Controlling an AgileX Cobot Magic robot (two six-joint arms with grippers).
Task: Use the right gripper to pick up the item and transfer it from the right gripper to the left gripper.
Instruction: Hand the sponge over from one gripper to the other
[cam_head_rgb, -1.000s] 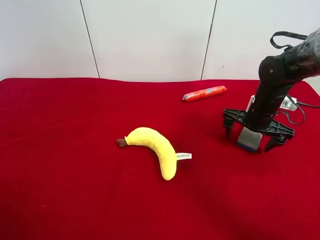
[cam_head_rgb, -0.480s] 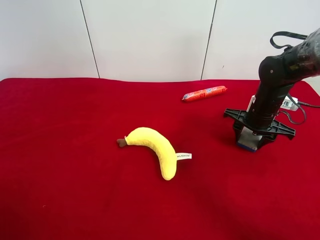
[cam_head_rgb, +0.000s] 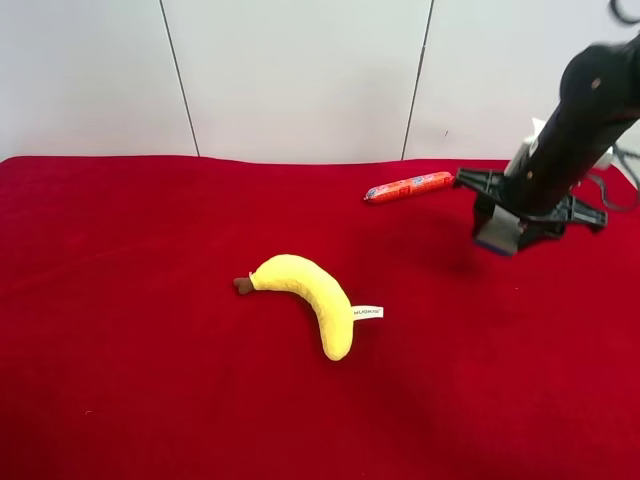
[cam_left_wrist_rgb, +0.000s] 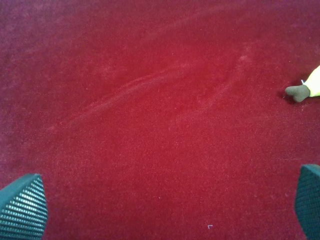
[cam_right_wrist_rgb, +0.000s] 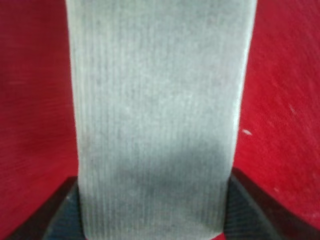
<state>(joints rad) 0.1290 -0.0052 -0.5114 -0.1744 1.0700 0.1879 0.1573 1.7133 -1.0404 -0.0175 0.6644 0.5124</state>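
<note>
The item is a grey block with a blue edge (cam_head_rgb: 496, 236). My right gripper (cam_head_rgb: 505, 226), on the arm at the exterior high view's right, is shut on it and holds it in the air above the red cloth. In the right wrist view the grey block (cam_right_wrist_rgb: 157, 110) fills the middle, clamped between the two dark fingers (cam_right_wrist_rgb: 60, 212). My left gripper (cam_left_wrist_rgb: 160, 210) is open and empty over bare red cloth; only its fingertips (cam_left_wrist_rgb: 22, 207) show at the corners. The left arm is out of the exterior high view.
A yellow plush banana (cam_head_rgb: 305, 295) with a white tag lies mid-table; its brown stem shows in the left wrist view (cam_left_wrist_rgb: 298, 92). A red sausage stick (cam_head_rgb: 408, 187) lies at the back, just left of the right gripper. The red cloth (cam_head_rgb: 150, 300) covers the table.
My right gripper closed its fingers on the grey block on the cloth, then lifted it up and slightly toward the back. The banana and sausage have not moved.
</note>
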